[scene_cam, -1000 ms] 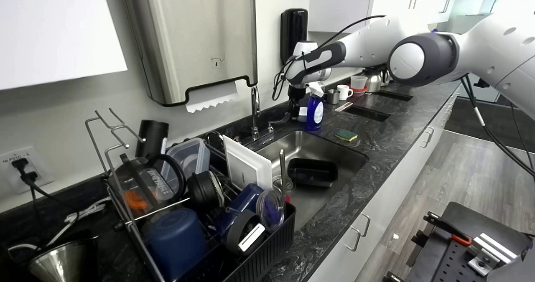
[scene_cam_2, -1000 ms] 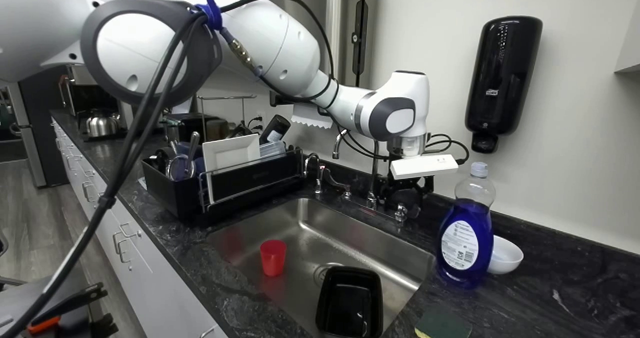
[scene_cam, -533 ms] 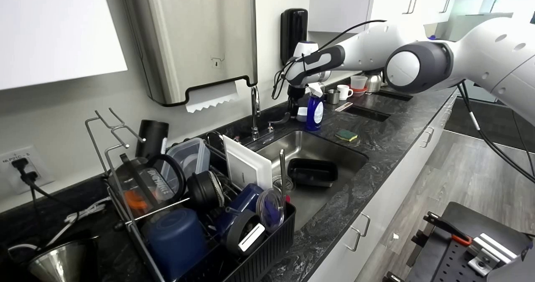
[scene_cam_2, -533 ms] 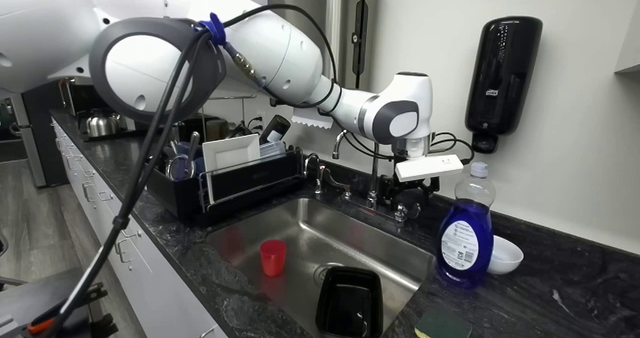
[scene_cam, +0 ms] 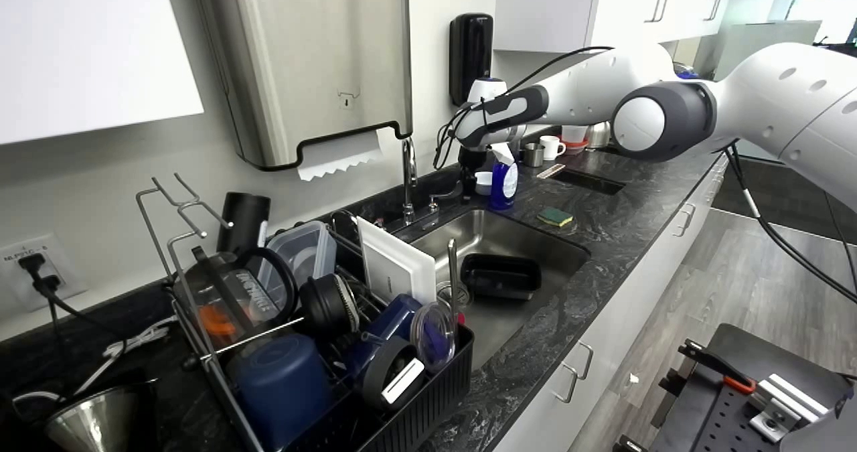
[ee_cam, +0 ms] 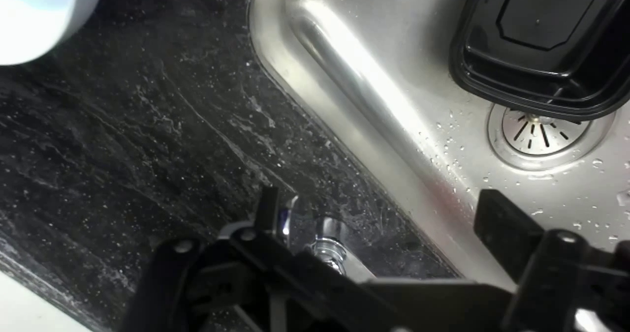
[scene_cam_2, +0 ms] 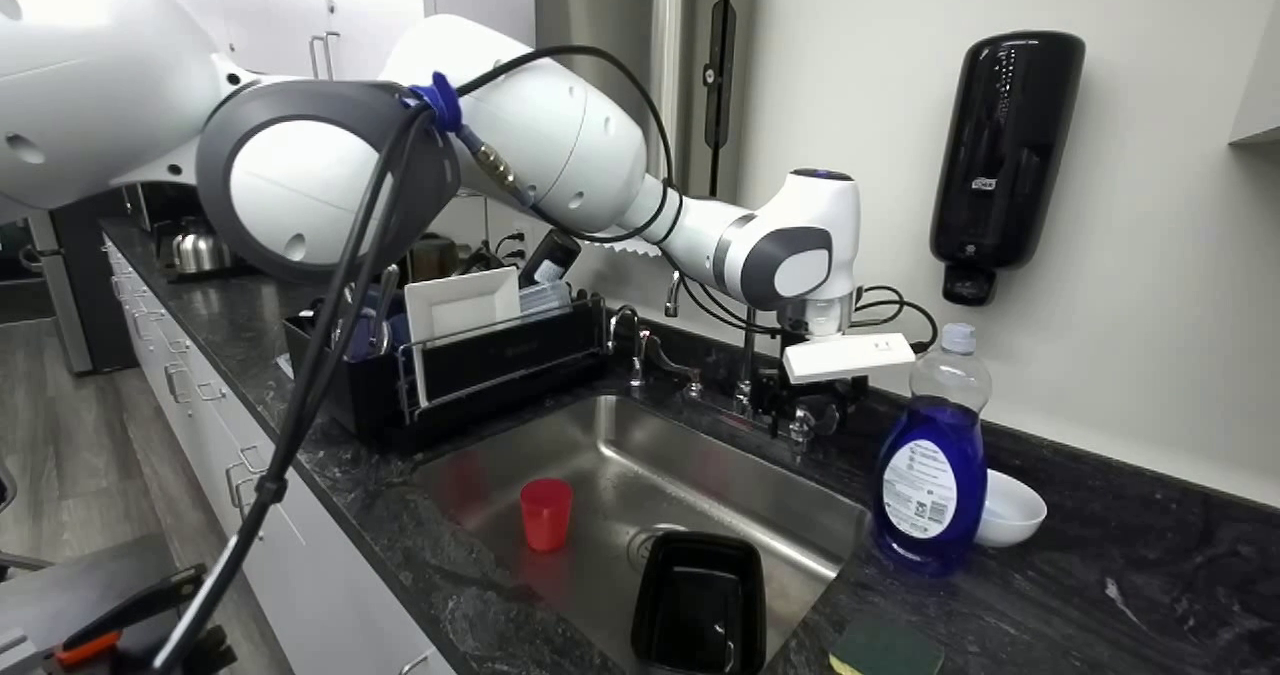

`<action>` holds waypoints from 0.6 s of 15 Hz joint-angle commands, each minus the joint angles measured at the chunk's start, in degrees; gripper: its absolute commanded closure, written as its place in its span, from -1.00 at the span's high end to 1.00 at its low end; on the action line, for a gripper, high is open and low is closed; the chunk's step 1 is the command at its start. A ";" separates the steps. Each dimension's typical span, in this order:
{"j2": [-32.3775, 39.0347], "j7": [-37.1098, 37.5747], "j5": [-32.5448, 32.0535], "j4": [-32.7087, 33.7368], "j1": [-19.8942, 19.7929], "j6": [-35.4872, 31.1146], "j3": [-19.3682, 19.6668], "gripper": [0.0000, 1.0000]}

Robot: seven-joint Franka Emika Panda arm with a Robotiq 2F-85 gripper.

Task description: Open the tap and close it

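The tap (scene_cam: 409,177) is a slim shiny metal faucet behind the sink. Its neck (scene_cam_2: 750,350) also shows in an exterior view, partly behind my arm. My gripper (ee_cam: 384,219) is open, with its fingers wide apart and pointing down. In the wrist view, the tap's side handle (ee_cam: 330,248) lies between the fingers, near the left finger; the thin lever blade sits right beside that fingertip. Whether they touch I cannot tell. The handle's lower part is hidden by the finger linkage. In an exterior view, the gripper (scene_cam_2: 800,395) is low, just behind this handle.
A blue soap bottle (scene_cam_2: 930,485) and a white bowl (scene_cam_2: 1010,510) stand near the gripper. The sink holds a black tray (scene_cam_2: 700,605) and a red cup (scene_cam_2: 546,515). A full dish rack (scene_cam_2: 510,350) stands beyond the sink. A black dispenser (scene_cam_2: 1005,155) hangs above.
My gripper and wrist have come down toward the counter and the tap's side handle. The arm's elbow has also sunk. The tap and the other objects have not moved.
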State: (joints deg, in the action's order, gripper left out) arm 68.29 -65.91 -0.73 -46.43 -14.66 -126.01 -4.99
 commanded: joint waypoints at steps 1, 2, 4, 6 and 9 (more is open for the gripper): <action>0.71 -1.80 0.68 1.95 -0.34 2.55 -1.22 1.00; 0.30 -1.39 0.36 1.69 -0.10 3.05 -0.92 1.00; -0.25 -1.11 0.07 1.35 0.17 3.57 -0.77 1.00; -0.89 -0.59 -0.15 0.73 0.57 3.87 -0.54 1.00; -1.49 -0.36 -0.58 -0.10 1.07 4.14 -0.23 1.00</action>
State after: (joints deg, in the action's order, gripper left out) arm 67.89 -65.92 -0.94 -45.64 -14.04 -124.26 -5.27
